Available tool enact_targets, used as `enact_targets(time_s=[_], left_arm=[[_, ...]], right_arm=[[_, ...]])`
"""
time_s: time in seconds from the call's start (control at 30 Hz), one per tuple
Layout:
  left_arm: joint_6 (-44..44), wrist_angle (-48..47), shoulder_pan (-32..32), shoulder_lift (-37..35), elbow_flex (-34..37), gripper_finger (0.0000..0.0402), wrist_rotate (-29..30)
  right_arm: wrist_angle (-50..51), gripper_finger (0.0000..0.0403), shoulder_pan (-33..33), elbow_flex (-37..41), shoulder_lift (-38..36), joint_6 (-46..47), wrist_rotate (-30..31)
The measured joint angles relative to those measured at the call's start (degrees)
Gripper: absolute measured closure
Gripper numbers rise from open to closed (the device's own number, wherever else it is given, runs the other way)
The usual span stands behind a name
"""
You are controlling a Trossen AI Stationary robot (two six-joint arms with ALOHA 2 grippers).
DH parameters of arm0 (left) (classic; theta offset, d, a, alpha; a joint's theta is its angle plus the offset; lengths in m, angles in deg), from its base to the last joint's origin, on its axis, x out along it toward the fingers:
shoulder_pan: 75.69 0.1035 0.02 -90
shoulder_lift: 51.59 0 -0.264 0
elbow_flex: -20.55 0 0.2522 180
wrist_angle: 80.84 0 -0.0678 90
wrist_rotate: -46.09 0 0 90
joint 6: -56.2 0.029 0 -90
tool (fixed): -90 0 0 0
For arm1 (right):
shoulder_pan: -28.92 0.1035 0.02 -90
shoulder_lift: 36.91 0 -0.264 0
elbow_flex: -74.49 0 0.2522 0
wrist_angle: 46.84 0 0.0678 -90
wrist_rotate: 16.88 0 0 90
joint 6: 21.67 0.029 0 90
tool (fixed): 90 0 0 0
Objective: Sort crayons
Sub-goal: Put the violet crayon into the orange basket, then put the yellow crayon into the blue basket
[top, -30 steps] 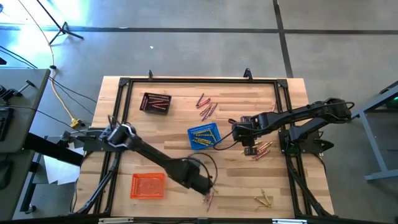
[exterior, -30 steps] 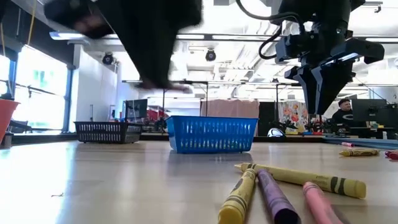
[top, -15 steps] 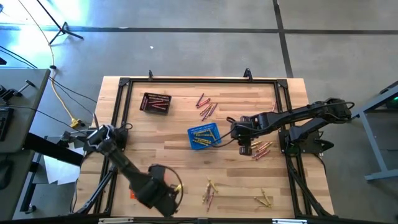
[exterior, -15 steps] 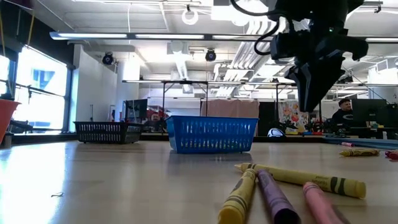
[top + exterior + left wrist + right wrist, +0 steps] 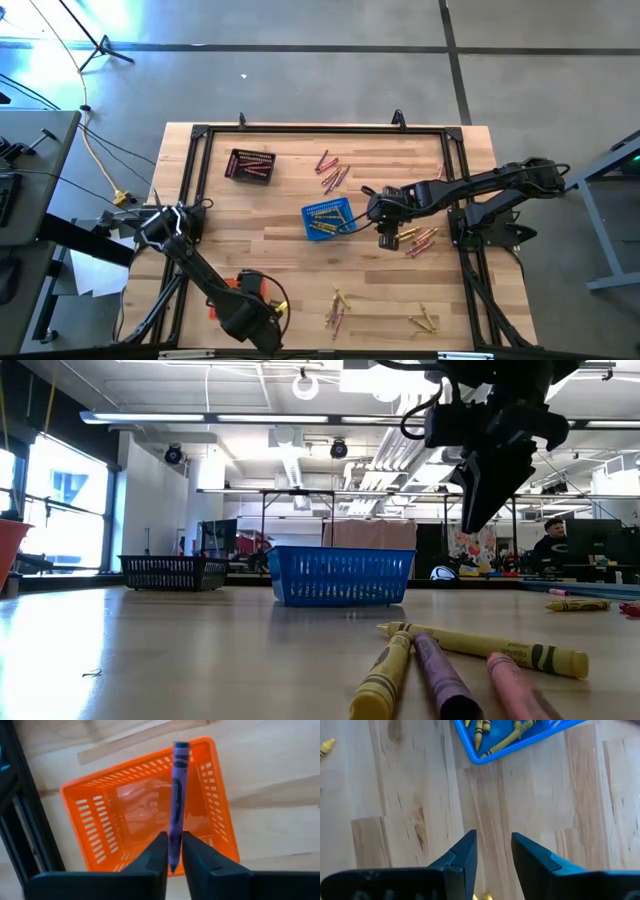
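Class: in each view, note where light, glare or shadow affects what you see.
High view: glare on the floor at upper left, table evenly lit. Low view: bright ceiling lights leave the right gripper a dark silhouette. Left wrist view: sheen inside the orange basket, behind the purple crayon.

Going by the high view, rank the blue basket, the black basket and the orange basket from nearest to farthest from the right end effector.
1. Blue basket, mid-table, just beside the right end effector.
2. Black basket, far-left part of the table.
3. Orange basket, near-left corner, mostly hidden under the left arm.
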Motion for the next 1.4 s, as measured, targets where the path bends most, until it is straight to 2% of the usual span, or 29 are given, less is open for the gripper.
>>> enact_targets(time_s=[0.23, 0.43, 0.57, 0.7, 0.83, 1.07, 1.2, 1.4], left_arm=[[5.0, -0.3, 0.6, 0.0, 0.1, 0.0287, -0.1], [12.9, -1.6, 2.4, -2.4, 0.1, 0.0269, 0.8], [19.2, -4.5, 3.5, -5.2, 0.3, 0.0271, 5.5], [24.5, -4.3, 3.9, -9.0, 1.3, 0.0272, 14.1], [28.0, -4.4, 3.8, -13.4, 6.5, 0.0272, 19.5], [27.2, -4.4, 2.5, -23.1, 19.7, 0.0272, 19.1], [27.2, -4.4, 2.6, -27.5, 24.2, 0.0272, 21.1], [28.3, -4.2, 2.9, -32.0, 27.8, 0.0273, 24.9]], right_arm=[[-0.2, 0.0295, 0.0, 0.0, 0.0, 5.8, 0.0], [-3.6, 0.0295, 0.0, 0.0, 0.0, 16.4, 0.0], [-8.1, 0.0295, 0.2, 0.0, 0.0, 25.4, -1.1], [-13.0, 0.0295, 2.5, 0.0, 0.0, 29.6, -0.5], [-17.6, 0.0295, 5.5, 0.0, 0.0, 34.3, 4.3], [-19.2, 0.0295, 10.3, 0.0, 0.0, 45.3, 11.0], [-21.0, 0.0295, 13.1, 0.0, 1.7, 50.9, 11.4], [-23.3, 0.0295, 16.6, 0.0, 6.4, 58.3, 7.0]])
